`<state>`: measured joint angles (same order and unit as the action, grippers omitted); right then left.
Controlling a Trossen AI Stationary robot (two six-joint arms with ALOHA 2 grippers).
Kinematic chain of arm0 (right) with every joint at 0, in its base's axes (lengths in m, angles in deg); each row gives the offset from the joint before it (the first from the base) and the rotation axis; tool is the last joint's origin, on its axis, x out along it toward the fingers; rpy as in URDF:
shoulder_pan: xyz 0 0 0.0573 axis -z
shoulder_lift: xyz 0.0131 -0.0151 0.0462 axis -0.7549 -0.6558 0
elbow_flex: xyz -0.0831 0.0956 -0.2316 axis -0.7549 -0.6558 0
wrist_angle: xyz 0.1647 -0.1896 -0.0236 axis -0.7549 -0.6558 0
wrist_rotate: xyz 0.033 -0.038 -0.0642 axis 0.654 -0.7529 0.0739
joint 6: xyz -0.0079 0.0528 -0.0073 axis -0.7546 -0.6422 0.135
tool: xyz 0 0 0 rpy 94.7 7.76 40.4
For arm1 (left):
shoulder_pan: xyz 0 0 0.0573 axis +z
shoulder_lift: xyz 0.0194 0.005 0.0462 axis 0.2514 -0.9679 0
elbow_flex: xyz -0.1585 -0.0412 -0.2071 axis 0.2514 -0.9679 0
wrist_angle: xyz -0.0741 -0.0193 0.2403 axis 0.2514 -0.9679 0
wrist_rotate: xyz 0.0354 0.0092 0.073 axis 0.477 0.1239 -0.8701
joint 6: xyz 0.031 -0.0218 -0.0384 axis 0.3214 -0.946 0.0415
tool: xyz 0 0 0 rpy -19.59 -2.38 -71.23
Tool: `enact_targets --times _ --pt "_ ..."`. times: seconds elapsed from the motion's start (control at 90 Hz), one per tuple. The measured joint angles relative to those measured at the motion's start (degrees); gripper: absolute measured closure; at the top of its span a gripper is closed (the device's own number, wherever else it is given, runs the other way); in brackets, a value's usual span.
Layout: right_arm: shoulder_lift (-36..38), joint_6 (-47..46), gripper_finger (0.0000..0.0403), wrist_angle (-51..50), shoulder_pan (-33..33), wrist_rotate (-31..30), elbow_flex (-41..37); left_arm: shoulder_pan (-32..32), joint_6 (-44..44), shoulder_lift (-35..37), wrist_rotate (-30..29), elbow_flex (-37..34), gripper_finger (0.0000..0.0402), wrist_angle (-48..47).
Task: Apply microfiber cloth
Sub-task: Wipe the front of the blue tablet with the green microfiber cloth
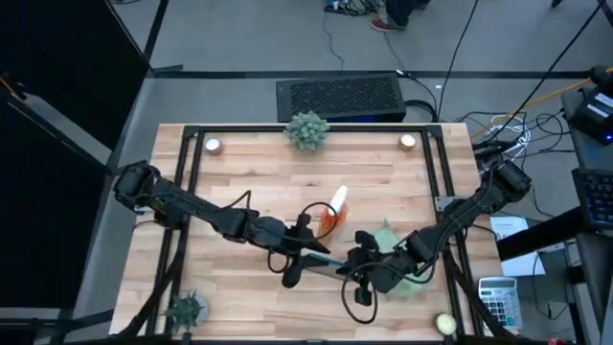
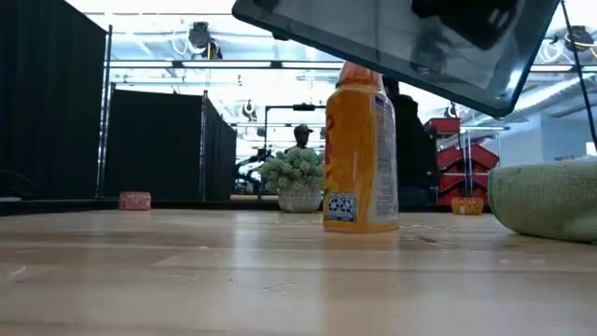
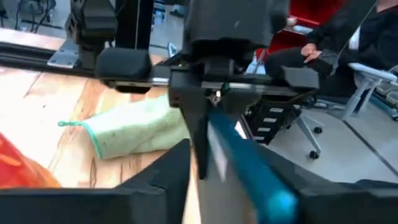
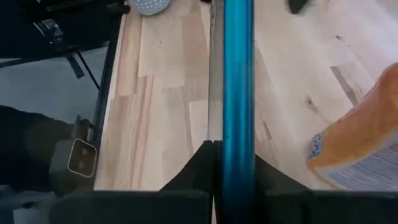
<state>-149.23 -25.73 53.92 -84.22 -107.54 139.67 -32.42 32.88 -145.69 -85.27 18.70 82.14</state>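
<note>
A thin black phone [image 2: 392, 47] with a blue edge hangs tilted above the table's middle, clear of the wood. My left gripper [image 1: 295, 257] is shut on one end of it and my right gripper [image 1: 360, 272] on the other. The pale green microfiber cloth [image 1: 400, 261] lies bunched on the table under my right arm. In the low view the cloth [image 2: 546, 198] sits at the right. The left wrist view shows the cloth [image 3: 137, 127] beyond the phone. My left gripper pinches the phone's near end between its two fingers, across the thin blue edge [image 3: 258, 183]. The phone runs away from the fingers toward the other gripper and is lifted clear of the table. My right gripper pinches the phone's other end between its two fingers, one on each flat face, with the blue edge [image 4: 238, 146] showing between them. The phone runs straight out along the fingers, clear of the wood below.
An orange bottle [image 2: 359, 149] stands upright just behind the phone. Spiky green plants sit at the far edge [image 1: 306, 129] and the near left corner [image 1: 187, 309]. A yellow-green ball [image 1: 445, 324] lies near right. A black frame [image 1: 192, 172] borders the table.
</note>
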Motion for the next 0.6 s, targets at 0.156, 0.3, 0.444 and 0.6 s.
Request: enact_targets --times 0.156,0.3,0.444,0.6 --pt "0.0 -1.8 0.0377 -0.5 0.1 0.8 0.0 0.3 0.3 0.0 0.4 0.0 0.0387 -1.1" --pt "3.6 -3.2 0.0337 -5.1 0.6 1.8 0.5 0.0 0.0 0.2 0.3 -0.1 0.0394 -1.9" --pt "9.8 -7.8 0.0293 -17.7 -0.6 2.0 3.7 -0.9 -1.0 0.3 -0.2 -0.1 0.0397 -4.0" --pt "14.5 -23.9 0.0254 -34.5 -3.7 7.0 4.0 -2.6 -2.2 0.3 -0.8 -0.1 0.0397 -10.2"
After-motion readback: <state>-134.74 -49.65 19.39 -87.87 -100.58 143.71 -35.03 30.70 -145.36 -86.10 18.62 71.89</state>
